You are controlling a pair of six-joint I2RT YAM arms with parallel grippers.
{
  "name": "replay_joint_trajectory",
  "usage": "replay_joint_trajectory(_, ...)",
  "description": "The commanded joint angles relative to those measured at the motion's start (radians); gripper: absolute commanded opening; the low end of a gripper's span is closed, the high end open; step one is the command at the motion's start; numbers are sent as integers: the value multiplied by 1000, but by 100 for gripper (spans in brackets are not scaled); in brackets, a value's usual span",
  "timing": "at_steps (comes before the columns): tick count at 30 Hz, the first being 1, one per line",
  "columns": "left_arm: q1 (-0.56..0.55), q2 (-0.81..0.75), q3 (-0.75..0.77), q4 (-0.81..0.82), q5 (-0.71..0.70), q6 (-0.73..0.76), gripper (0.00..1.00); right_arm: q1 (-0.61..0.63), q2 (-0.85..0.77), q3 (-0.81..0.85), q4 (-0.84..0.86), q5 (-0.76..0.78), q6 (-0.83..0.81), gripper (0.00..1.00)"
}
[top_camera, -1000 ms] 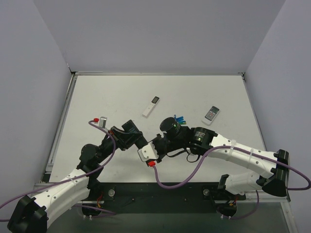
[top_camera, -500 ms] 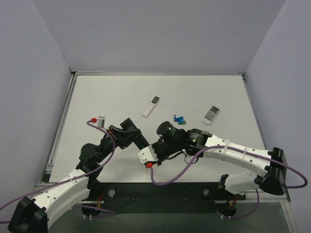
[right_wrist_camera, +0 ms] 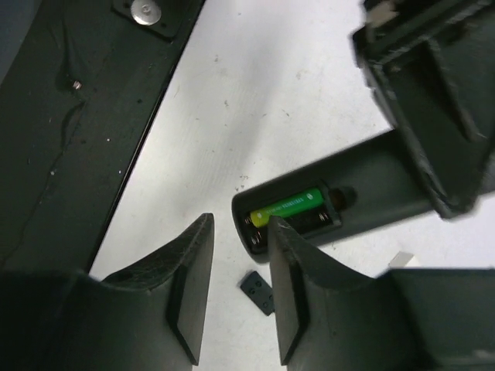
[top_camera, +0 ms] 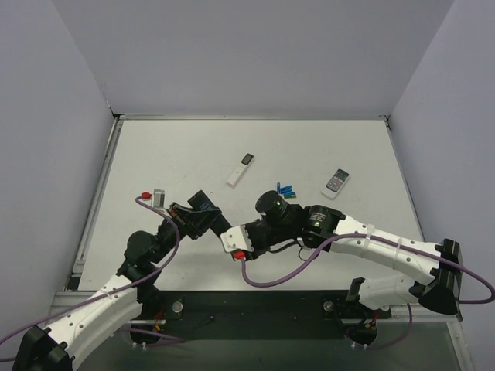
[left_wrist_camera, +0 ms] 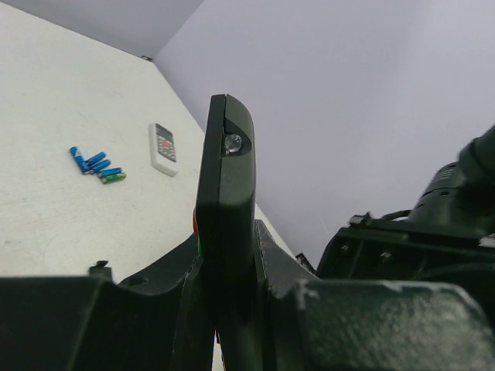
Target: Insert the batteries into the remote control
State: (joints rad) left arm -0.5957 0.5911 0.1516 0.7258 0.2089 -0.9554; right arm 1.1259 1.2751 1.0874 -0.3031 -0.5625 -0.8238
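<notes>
Since a second ago the right pincer [right_wrist_camera: 240,222] has eased its fingers apart and nudged a little away from the left arm. It now hangs with nothing between its tips. Just beyond those tips is the open end of the remote [right_wrist_camera: 363,193], with a green cell [right_wrist_camera: 290,205] lying lengthwise in its bay; the right fingertip is at or almost at the cell's near end. Whether the cell is pressed fully home is not clear. The left pincer [left_wrist_camera: 228,286] is clamped on the remote's body, holding it off the tabletop [right_wrist_camera: 255,100] with the bay facing the right pincer. A small black piece [right_wrist_camera: 257,291], possibly the bay cover, lies on the tabletop below the right pincer's tips. The step in hand looks like the release after placing the first cell, and the slot beside it appears dark and unfilled. Well away from the left pincer, the other green cell [left_wrist_camera: 114,178] lies at the end of a row of blue cells [left_wrist_camera: 91,162], close to a short white remote [left_wrist_camera: 163,148]. The next move probably calls for the right pincer to back off, cross to that row, and take the green cell alone, while the left keeps the remote steady.
</notes>
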Motion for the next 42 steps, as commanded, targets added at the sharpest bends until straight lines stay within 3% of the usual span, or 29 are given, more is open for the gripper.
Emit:
replay_joint_trajectory(1, -6, -28, -9, -153, -107, 76, 0, -53, -72, -7, 90, 51, 175, 34)
replay_joint_trajectory(6, -6, -28, -40, -223, -167, 86, 0, -169, -88, -21, 102, 211, 495, 41)
replay_joint_trajectory(8, -4, -22, -43, -236, -175, 78, 0, -211, -89, -35, 104, 355, 590, 52)
replay_joint_trajectory(14, -4, -14, -66, -253, -184, 50, 0, -330, -34, -58, 61, 614, 937, 65)
replay_joint_trajectory(20, -4, -49, -70, -305, -172, 53, 0, -477, 156, -18, -50, 681, 1185, 72)
replay_joint_trajectory(28, -1, -128, -76, -381, -178, 49, 0, -564, 397, 75, -73, 748, 1270, 79)
replay_joint_trajectory(42, 0, -158, -72, -420, -184, 60, 0, -629, 630, 164, -8, 756, 1307, 72)
